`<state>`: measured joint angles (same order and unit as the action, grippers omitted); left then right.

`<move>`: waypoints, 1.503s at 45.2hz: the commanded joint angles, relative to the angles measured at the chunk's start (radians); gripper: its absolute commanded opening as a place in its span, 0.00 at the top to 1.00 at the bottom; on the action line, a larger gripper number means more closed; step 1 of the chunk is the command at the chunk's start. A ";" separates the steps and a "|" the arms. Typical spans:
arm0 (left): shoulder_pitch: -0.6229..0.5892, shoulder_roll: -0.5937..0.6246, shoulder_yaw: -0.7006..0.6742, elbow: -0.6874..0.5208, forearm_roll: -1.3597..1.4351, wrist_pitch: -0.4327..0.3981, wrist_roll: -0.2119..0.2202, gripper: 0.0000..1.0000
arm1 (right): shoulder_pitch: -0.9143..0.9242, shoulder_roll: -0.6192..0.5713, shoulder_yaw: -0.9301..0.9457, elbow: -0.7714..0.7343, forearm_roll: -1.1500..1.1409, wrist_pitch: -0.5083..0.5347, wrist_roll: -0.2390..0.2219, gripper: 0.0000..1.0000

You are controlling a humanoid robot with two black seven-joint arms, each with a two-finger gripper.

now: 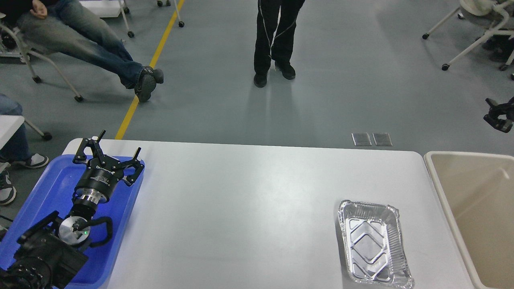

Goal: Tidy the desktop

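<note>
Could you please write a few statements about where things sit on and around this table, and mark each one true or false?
1. The foil tray lies on the right part of the desktop. True.
2. The left gripper is shut on the foil tray. False: its jaws stand open and hold nothing, above the blue tray at the left end of the desktop.
3. A beige bin stands beside the right end of the desktop. True.
4. The foil tray is full of food. False: it is empty, with its embossed bottom showing.
5. The right gripper rests inside the beige bin. False: it is at the right edge of the view, beyond the bin.
</note>
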<state>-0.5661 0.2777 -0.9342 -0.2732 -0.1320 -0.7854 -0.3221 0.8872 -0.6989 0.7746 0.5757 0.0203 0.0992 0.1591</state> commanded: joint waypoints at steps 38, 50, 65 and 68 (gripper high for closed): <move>0.000 0.000 0.000 0.000 0.000 0.000 0.000 0.00 | -0.393 0.272 0.184 0.093 -0.019 0.175 0.250 0.00; 0.000 0.000 0.000 0.000 0.000 0.000 0.000 0.00 | -0.392 0.274 0.127 0.090 -0.042 0.172 0.250 0.00; 0.000 0.000 0.000 0.000 0.000 0.000 0.000 0.00 | -0.376 0.272 0.135 0.090 -0.042 0.169 0.257 0.00; 0.000 0.000 0.000 0.000 0.000 0.000 0.000 0.00 | -0.375 0.269 0.137 0.092 -0.042 0.169 0.287 0.00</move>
<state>-0.5660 0.2776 -0.9342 -0.2731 -0.1319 -0.7854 -0.3221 0.5052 -0.4278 0.9110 0.6668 -0.0198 0.2700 0.4125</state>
